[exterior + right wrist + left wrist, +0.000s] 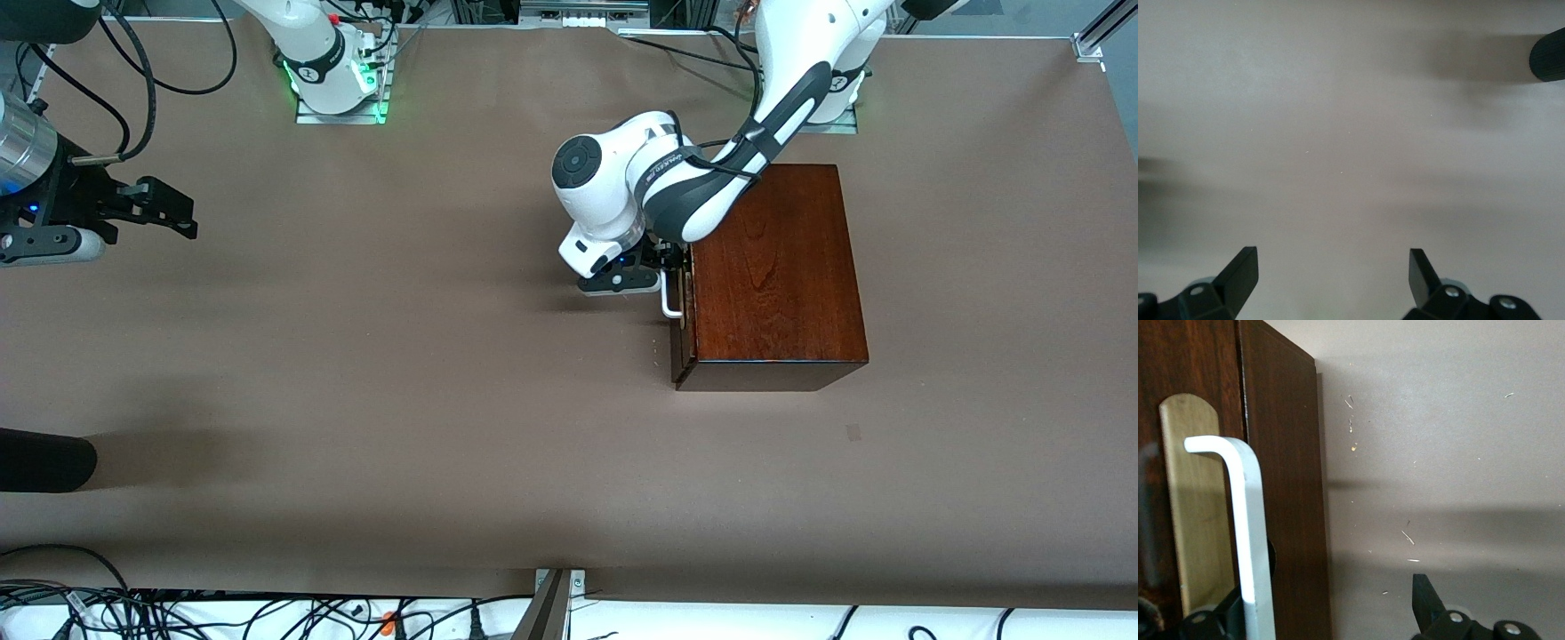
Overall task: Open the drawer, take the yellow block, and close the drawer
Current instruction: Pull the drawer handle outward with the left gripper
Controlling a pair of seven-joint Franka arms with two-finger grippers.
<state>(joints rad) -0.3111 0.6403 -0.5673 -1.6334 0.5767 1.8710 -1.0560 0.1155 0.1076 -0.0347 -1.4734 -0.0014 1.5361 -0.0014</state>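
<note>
The wooden box is the only bulk on the brown worktop, standing toward the left arm's end. Its drawer sits shut, the front flush, so nothing reaches inside. The left hand crowds the drawer front, one finger in open air and the other tucked under the white loop handle, filling the gap there. The right hand waits, fingers spread, over bare worktop at the right arm's end. Between it and the box the surface lies open.
</note>
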